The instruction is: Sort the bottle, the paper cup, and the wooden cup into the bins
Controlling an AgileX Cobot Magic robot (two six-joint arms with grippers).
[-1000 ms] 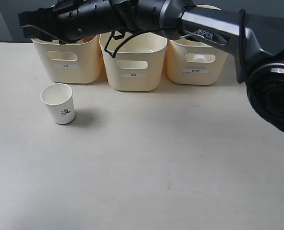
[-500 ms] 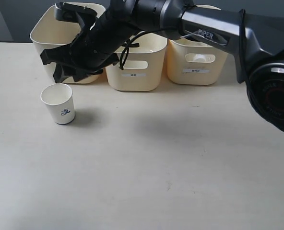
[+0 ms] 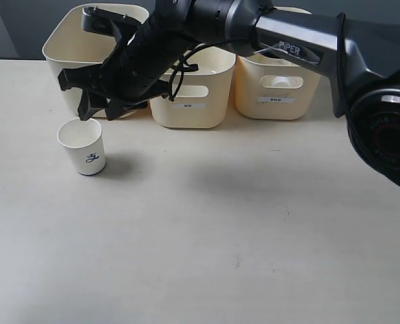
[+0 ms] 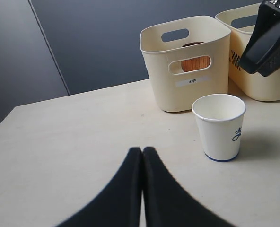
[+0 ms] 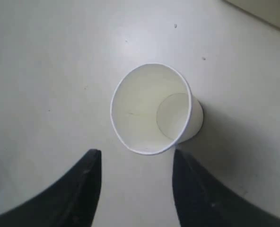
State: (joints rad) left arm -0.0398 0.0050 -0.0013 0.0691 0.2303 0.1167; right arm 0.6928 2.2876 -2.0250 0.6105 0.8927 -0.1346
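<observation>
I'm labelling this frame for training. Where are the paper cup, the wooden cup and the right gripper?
paper cup (image 3: 82,146), exterior view, on its white side wall.
wooden cup (image 4: 195,63), left wrist view, on the brown side seen through the bin's handle cut-out.
right gripper (image 5: 136,182), right wrist view, midway between its open fingertips.

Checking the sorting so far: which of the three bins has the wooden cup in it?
The leftmost bin, the one behind the paper cup. The left wrist view shows the brown wooden cup through its front handle cut-out.
</observation>
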